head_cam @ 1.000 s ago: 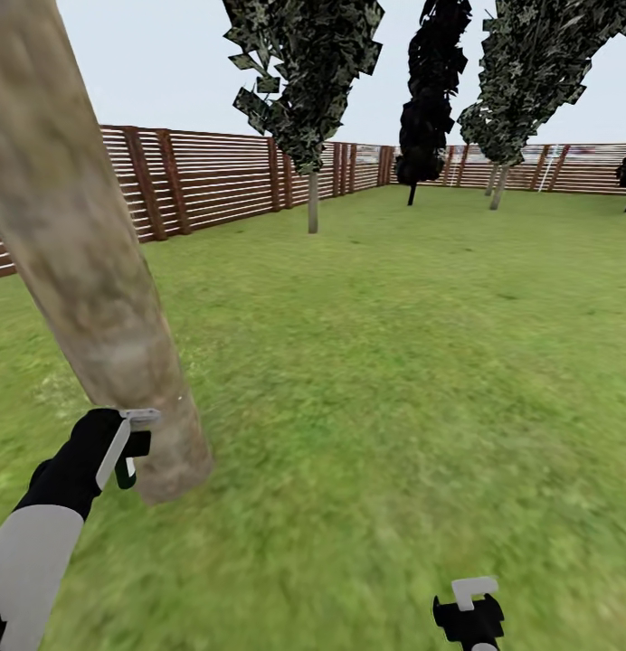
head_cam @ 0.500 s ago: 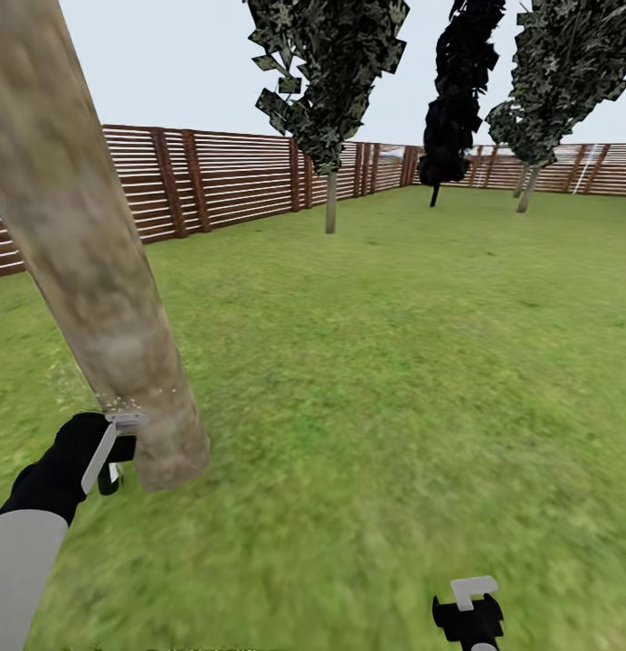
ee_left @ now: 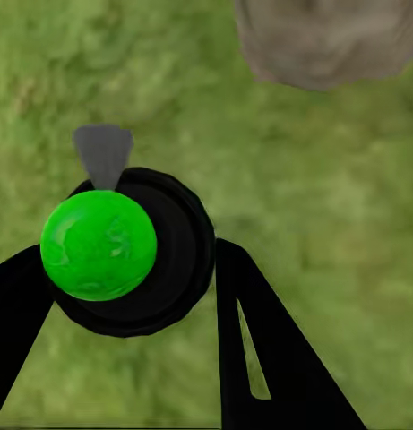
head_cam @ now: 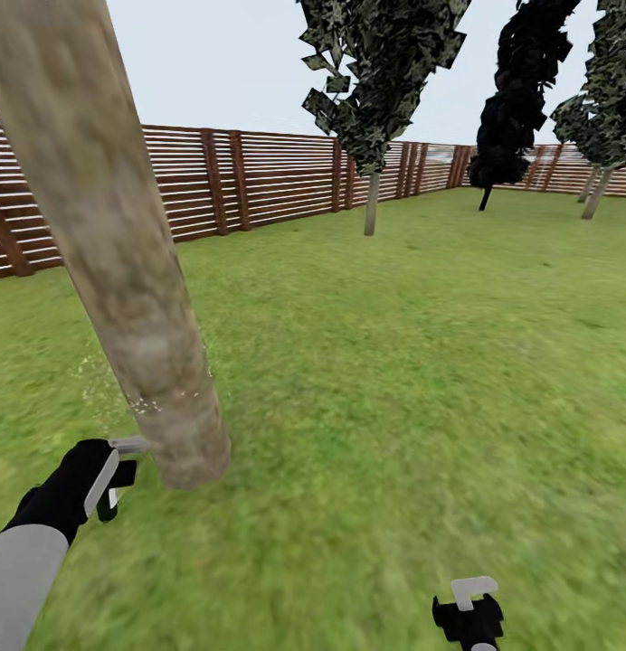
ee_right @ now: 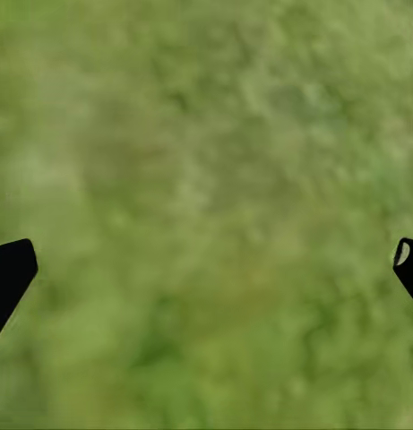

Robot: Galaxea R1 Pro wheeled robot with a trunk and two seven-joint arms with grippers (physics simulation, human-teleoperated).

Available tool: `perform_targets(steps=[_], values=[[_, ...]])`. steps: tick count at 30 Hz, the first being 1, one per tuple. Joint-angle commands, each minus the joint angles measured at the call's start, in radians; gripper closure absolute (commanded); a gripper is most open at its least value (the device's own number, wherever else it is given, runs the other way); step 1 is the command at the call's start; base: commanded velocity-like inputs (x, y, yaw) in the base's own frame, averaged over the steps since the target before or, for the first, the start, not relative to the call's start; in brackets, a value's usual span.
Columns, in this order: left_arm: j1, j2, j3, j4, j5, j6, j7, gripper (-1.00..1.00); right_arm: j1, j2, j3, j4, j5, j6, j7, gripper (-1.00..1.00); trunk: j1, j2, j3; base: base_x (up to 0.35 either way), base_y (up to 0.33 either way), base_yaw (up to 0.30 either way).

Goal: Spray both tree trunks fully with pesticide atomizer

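My left gripper (head_cam: 112, 472) is shut on the pesticide atomizer (ee_left: 125, 260), a round black bottle with a bright green cap and a grey nozzle (ee_left: 103, 154). It is held low beside the base of the near tree trunk (head_cam: 137, 298), a thick, pale, mottled column; the trunk's foot (ee_left: 327, 40) lies just past the nozzle. Whitish pesticide specks (head_cam: 146, 404) hang along the trunk's lower left side. A second tree (head_cam: 372, 201) stands far off by the fence. My right gripper (head_cam: 471, 604) is open over the grass, its fingertips (ee_right: 11, 269) wide apart. The paved floor is out of view.
The garden lawn (head_cam: 422, 362) stretches ahead to a reddish-brown slat fence (head_cam: 259, 176). A near-black tree (head_cam: 507, 108) and another pale-trunked tree (head_cam: 598, 190) stand at the far right.
The camera has turned left, so the scene has slid right in the picture. More whitish specks now show at the trunk's lower left. My left gripper sits a little lower against the trunk.
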Motion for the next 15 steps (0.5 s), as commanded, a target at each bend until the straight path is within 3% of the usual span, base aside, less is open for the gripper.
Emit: perform_targets(steps=[1, 4, 10, 15], values=[[-0.001, -0.002, -0.001, 0.003, 0.008, -0.001, 0.008, 1.00, -0.001, 0.000, 0.007, 0.001, 0.006, 0.000, -0.008, -1.00, 0.000, 0.000, -0.001, 0.016, -0.001, 0.277], [0.000, -0.006, -0.001, 0.016, 0.011, -0.007, 0.009, 1.00, -0.001, 0.001, 0.007, 0.001, 0.006, 0.001, -0.008, -1.00, 0.000, 0.000, -0.001, 0.004, 0.000, 0.249], [-0.018, -0.010, -0.003, 0.006, 0.013, 0.001, 0.001, 1.00, -0.001, 0.000, 0.007, 0.001, 0.006, 0.000, -0.008, -1.00, 0.000, 0.000, -0.001, 0.010, -0.195, 0.022], [-0.021, -0.007, -0.003, -0.091, 0.013, 0.051, -0.002, 1.00, -0.001, 0.000, 0.007, 0.001, 0.006, 0.000, -0.007, -1.00, 0.000, 0.000, -0.001, 0.194, -0.078, 0.000]])
